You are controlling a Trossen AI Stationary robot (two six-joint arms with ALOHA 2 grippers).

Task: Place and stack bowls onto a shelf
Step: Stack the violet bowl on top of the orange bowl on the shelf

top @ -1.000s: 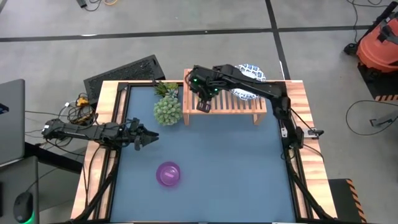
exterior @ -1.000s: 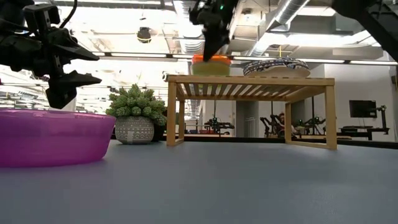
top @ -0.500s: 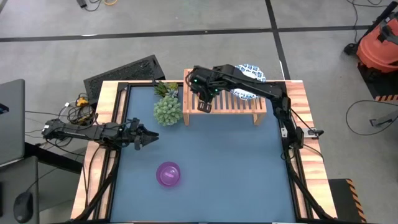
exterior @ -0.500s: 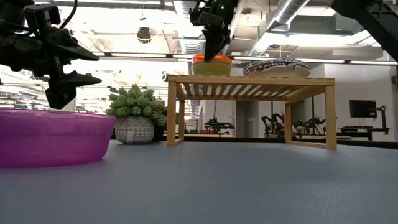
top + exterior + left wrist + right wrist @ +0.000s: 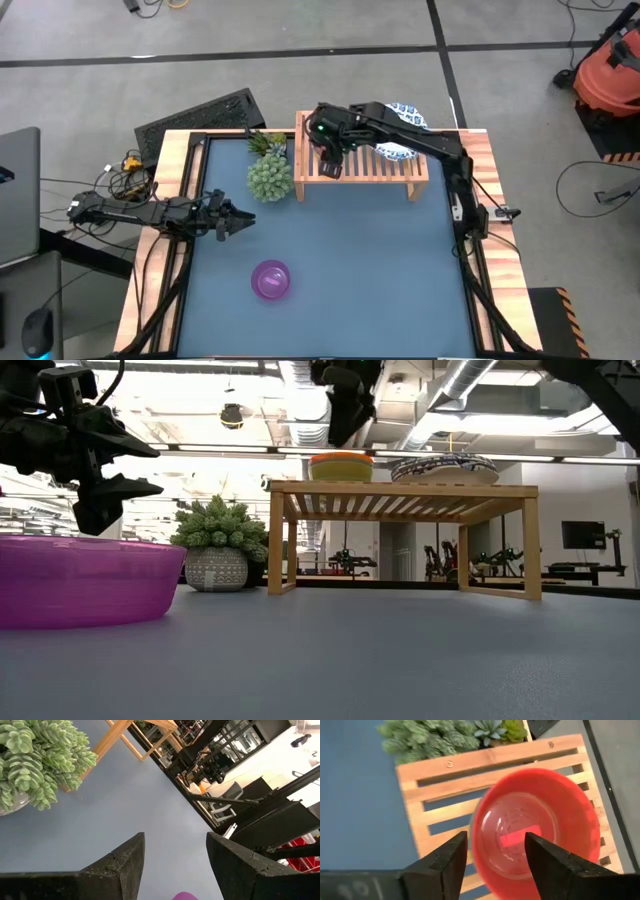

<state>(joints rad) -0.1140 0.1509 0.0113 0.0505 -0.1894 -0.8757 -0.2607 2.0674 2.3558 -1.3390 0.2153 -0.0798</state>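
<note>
A red bowl (image 5: 535, 830) sits nested in a yellow bowl (image 5: 340, 468) on the left end of the shelf (image 5: 385, 172). My right gripper (image 5: 495, 857) hangs open just above them (image 5: 343, 422), touching nothing. White bowls with blue rims (image 5: 445, 467) are stacked on the shelf's far right part (image 5: 405, 118). The purple bowl (image 5: 271, 280) rests on its base on the blue table. My left gripper (image 5: 240, 222) hovers open above the table's left side, between the plant and the purple bowl, with nothing between its fingers (image 5: 175, 862).
A green spiky plant in a grey pot (image 5: 269, 175) stands just left of the shelf. The wooden table frame (image 5: 170, 180) borders the blue mat (image 5: 370, 270). An orange vacuum (image 5: 610, 70) is on the floor beyond the table.
My right gripper has opened, let go of the red bowl's rim and risen straight up above the shelf's left end. The red bowl stays nested on the shelf.
</note>
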